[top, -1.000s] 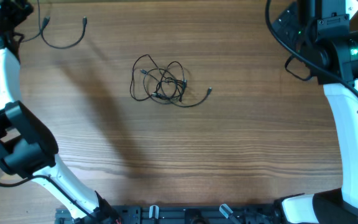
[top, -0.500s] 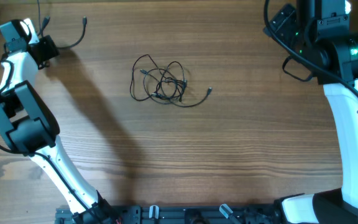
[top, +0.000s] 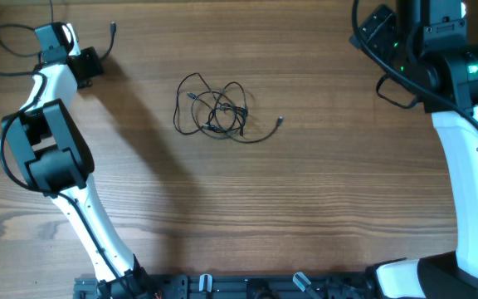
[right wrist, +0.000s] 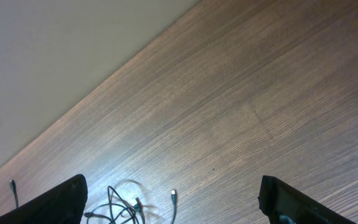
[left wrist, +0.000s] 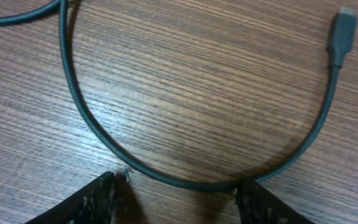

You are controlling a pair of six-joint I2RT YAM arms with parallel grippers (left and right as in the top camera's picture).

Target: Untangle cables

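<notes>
The cables (top: 214, 112) are seen as one tangle of thin black cords on the table (top: 322, 208), a little left of centre and toward the far edge. How many cords are knotted in it cannot be counted. Several curly loops are crossed over one another, and one strand is trailed out to the right, ended by a small silvery plug (top: 280, 121). One loose cable (left wrist: 73, 106) is laid well apart, near the far left corner. It is smooth, round and dark, bent into a wide U and ended by a stubby dark plug (left wrist: 342, 34). The table is of brown wood with a fine straight grain. Two grippers are counted. The left gripper (left wrist: 180, 190) is set low over the bottom of the U, its two dark, rough-faced fingers (left wrist: 101, 199) parted about halfway. The bend is laid across the gap at their tips and is not pinched; whether it is touched cannot be told. The right gripper (right wrist: 173, 190) is held above the far right of the table, spread wide, with nothing between its fingers.
</notes>
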